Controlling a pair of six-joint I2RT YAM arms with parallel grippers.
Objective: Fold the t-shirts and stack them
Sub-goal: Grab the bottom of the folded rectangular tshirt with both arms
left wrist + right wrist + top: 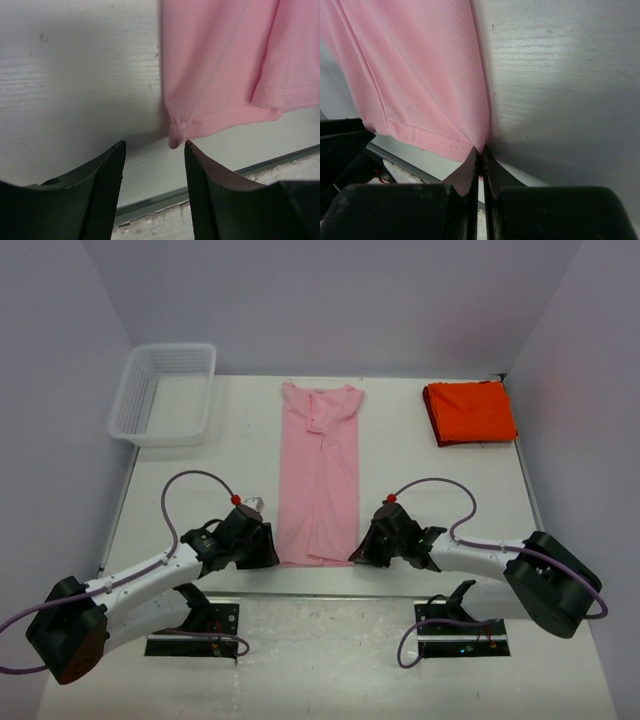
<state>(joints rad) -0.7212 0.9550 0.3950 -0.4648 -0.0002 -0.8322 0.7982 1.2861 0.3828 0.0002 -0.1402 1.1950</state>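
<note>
Tabletop (190, 490) seen from above, two robot arms reaching in from its near edge. At the far left corner we see a white mesh basket (165, 392). Close to the near edge, the left claw (268, 552) sits just beside the left hem corner of the pink t-shirt (320, 480), its fingers spread and gripping nothing. The pink t-shirt lies flat in the middle of the tabletop as a long narrow strip, collar toward the far edge, hem toward the near edge. The right claw (358, 554) is at the right hem corner, pressed together and pinching the cloth. At the far right corner the orange-red t-shirt (470, 412) lies as a neat folded square.

We judge the task about halfway: one shirt looks folded, the pink one has only its lengthwise folds, and the crosswise folds and stacking remain.

The overhead view hides both sets of fingertips under the dark wrists. The left wrist view shows the open gap, with the hem corner just ahead of the fingers. The right wrist view shows the fingers shut on the very tip of the hem corner.
</note>
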